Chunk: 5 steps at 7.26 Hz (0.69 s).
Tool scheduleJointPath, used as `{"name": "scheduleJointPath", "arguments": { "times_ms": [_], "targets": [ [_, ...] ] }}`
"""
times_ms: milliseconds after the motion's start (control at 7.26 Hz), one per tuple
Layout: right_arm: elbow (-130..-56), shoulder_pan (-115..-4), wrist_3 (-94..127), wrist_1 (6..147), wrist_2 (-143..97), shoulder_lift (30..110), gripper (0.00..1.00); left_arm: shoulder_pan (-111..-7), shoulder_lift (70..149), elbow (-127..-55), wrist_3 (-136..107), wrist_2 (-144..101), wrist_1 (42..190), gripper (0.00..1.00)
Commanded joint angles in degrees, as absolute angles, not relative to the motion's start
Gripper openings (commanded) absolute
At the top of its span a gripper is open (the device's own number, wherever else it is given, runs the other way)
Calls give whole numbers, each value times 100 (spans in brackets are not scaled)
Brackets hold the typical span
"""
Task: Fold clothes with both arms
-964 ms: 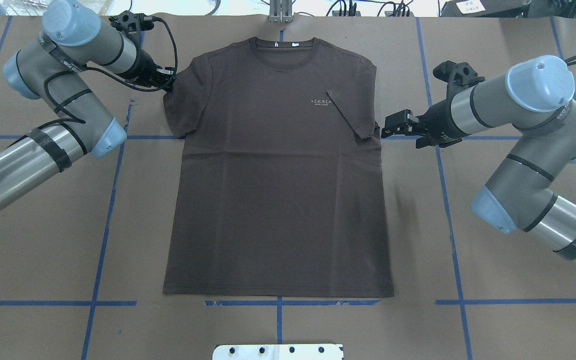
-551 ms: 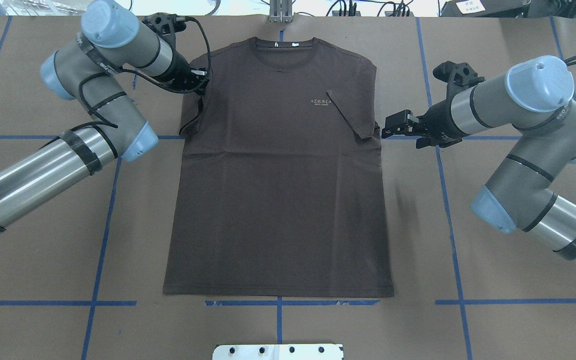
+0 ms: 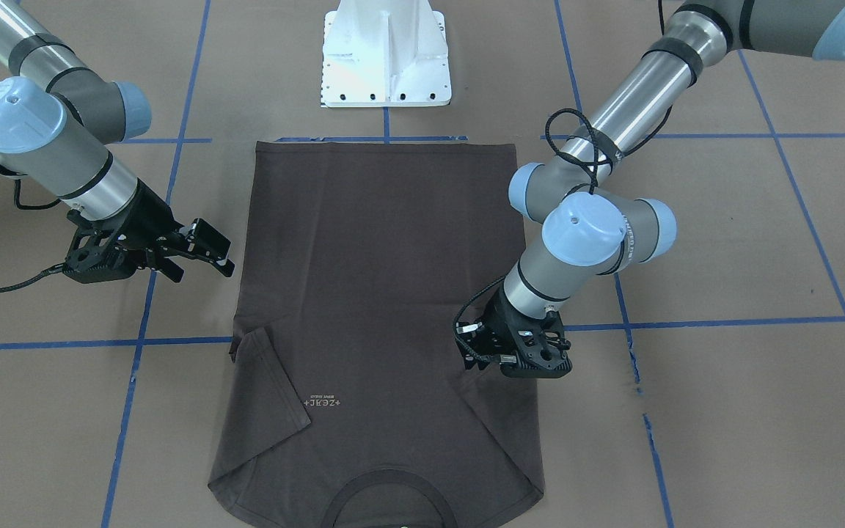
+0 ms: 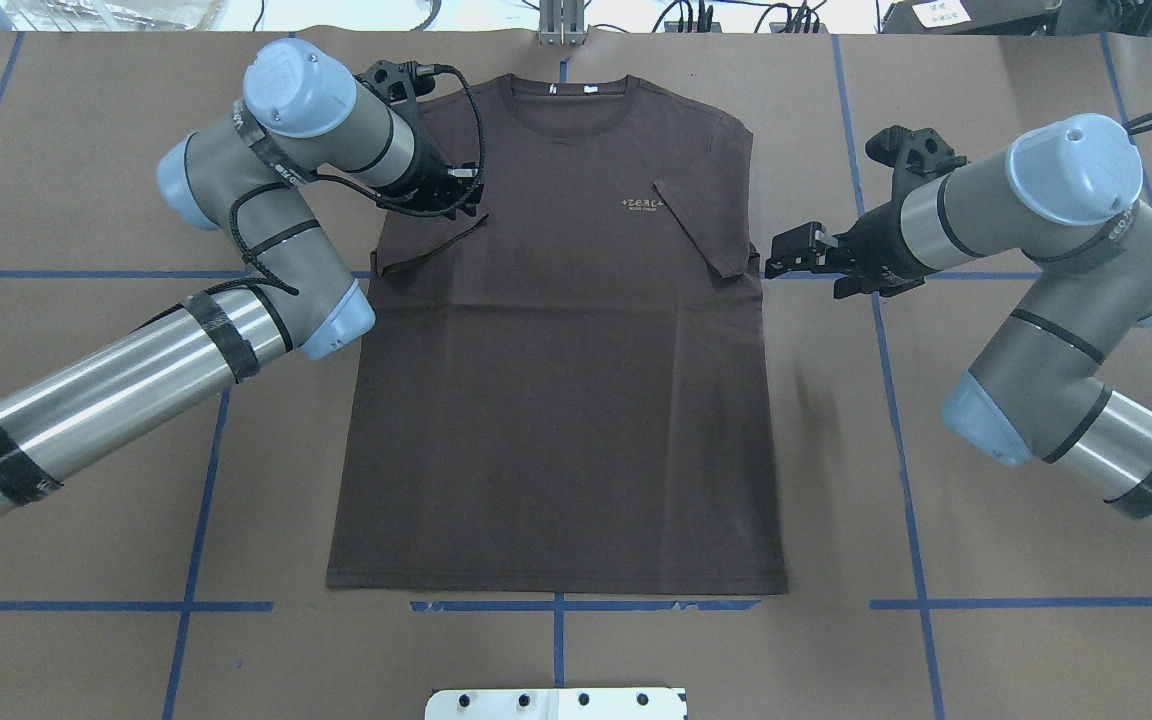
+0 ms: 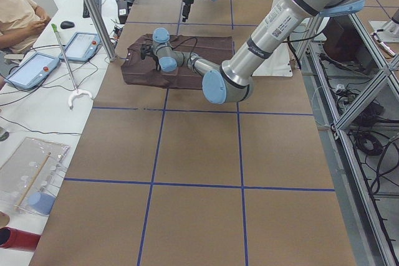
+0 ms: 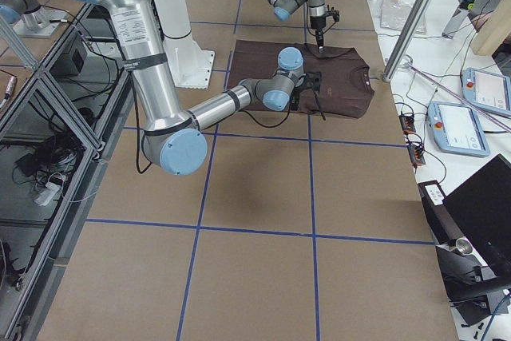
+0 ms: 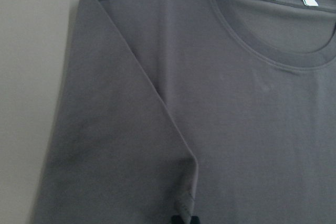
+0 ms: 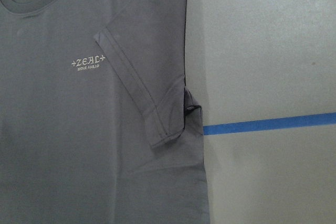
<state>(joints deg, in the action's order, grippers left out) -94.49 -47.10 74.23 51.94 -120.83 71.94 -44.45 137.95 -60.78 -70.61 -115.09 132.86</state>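
Left gripper (image 4: 464, 197) further in over chest than 0.6 s ago, dragging sleeve (image 4: 424, 243) across T-shirt (image 4: 556, 400); jaws pinched on sleeve hem. Right gripper (image 4: 776, 256) unmoved, jaws spread, nothing held, just beside shirt's other edge, where second sleeve (image 4: 701, 225) lies folded in. T-shirt flat, collar away from robot, on brown paper-covered table (image 4: 76, 560) gridded with blue tape (image 4: 1036, 603). White pedestal base (image 3: 386, 59) at hem side. Seated operator (image 5: 19, 14), tablets (image 5: 30, 70) on side bench.

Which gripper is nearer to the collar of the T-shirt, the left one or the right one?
Left. The left gripper is over the T-shirt, close beside the collar, pinching a sleeve. The right gripper is off the cloth, out past the opposite side.
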Motion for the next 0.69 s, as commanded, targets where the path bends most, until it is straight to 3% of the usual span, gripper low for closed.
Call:
{"name": "scheduleJointPath", "arguments": {
  "times_ms": [0, 275, 551],
  "targets": [
    [-9553, -4711, 7706, 5203, -12050, 7102, 100, -4290, 13642, -6640, -7669, -11487, 13272, 80],
    [-10034, -4222, 9169, 5264, -11770, 7433, 100, -4132, 13083, -7727, -8145, -11522, 13263, 83],
    [-11183, -2907, 9903, 5569, -10213, 8127, 100, -4078, 12055, -9072, -8174, -11818, 13193, 79]
  ]
}}
